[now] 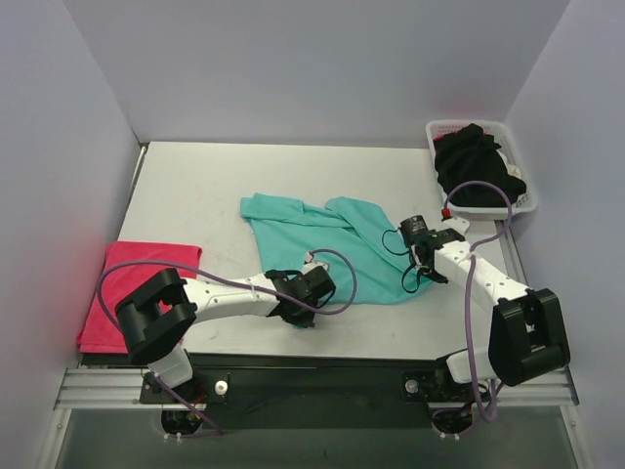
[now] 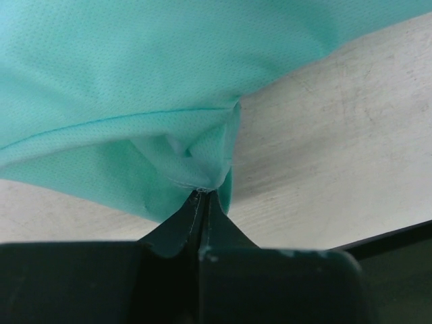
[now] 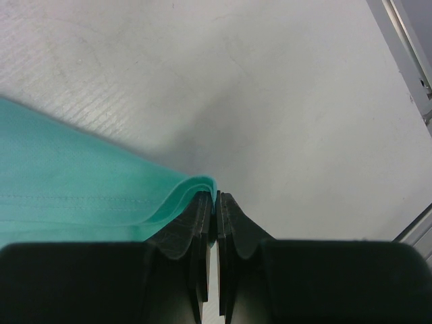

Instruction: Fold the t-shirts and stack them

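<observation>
The teal-green t-shirt lies rumpled in the middle of the table. My left gripper is shut on its near left hem, and the pinched cloth bunches at the fingertips. My right gripper is shut on its right edge, and the hem folds between the jaws. A folded pinkish-red t-shirt lies at the table's left near edge. Black t-shirts fill the basket at the back right.
The white slotted basket stands at the table's far right corner. Grey walls close the back and both sides. The table's metal edge rail runs close to the right gripper. Bare table lies behind the shirt.
</observation>
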Available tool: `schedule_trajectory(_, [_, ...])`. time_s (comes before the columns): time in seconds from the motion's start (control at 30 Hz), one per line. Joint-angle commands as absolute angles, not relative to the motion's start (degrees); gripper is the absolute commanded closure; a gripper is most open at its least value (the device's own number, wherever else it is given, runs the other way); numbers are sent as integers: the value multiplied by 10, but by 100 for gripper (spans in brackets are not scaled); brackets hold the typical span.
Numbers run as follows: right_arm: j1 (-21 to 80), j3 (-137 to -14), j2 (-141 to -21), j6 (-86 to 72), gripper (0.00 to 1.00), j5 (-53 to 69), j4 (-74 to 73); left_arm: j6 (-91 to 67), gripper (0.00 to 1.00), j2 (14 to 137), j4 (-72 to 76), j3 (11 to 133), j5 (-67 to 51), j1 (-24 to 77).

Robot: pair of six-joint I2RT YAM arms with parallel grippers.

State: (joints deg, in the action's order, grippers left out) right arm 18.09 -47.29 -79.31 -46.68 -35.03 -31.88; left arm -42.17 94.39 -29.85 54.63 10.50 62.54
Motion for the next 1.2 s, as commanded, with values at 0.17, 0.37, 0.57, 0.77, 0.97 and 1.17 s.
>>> schedule_trajectory(0.17, [184,-473,-737,-465,100,-346,-338,-418,100,852,-388,589,170,611])
schedule_trajectory(0.37, [183,-492,-681,-449,100,-342,-359,-391,100,732,-446,637,246,551])
schedule_trajectory(0.57, [184,-547,-626,-424,100,-345,-378,-340,100,634,-445,711,307,430])
schedule_trajectory(0.77, [182,-625,-599,-396,100,-348,-395,-290,100,628,-425,794,330,368])
schedule_trajectory(0.97, [183,-707,-582,-367,100,-336,-399,-251,100,629,-409,877,360,353])
schedule_trajectory(1.17, [189,-796,-554,-327,100,-300,-398,-213,100,615,-388,964,364,353])
